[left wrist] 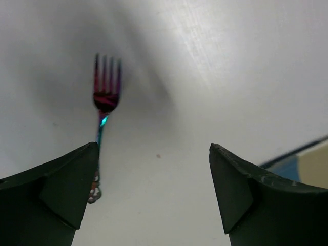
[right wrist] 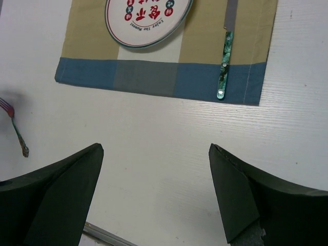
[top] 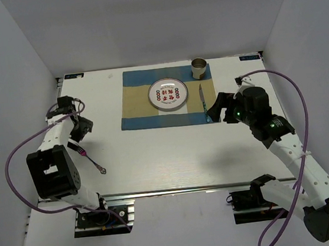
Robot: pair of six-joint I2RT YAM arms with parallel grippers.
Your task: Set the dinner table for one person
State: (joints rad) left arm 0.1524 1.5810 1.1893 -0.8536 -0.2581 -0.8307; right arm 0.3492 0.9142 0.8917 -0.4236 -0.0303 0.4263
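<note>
The white dinner table (top: 156, 153) carries a blue-and-tan placemat (top: 164, 97) at the back middle. On the mat are a round plate with red characters (top: 168, 94), a knife with a green handle (top: 202, 102) to its right, and a metal cup (top: 199, 68) at the back right corner. A fork with pink tines (top: 88, 158) lies on the bare table at the left. My left gripper (top: 83, 127) is open and empty just behind the fork; in the left wrist view (left wrist: 152, 145) the fork (left wrist: 105, 97) runs past the left finger. My right gripper (top: 216, 110) is open and empty, near the mat's front right corner.
The right wrist view shows the plate (right wrist: 146, 20), the knife (right wrist: 224, 66), the placemat (right wrist: 154, 77) and the fork (right wrist: 15, 128) far left. White walls enclose the table on three sides. A purple cable loops beside each arm. A metal rail (top: 172, 191) runs along the near edge.
</note>
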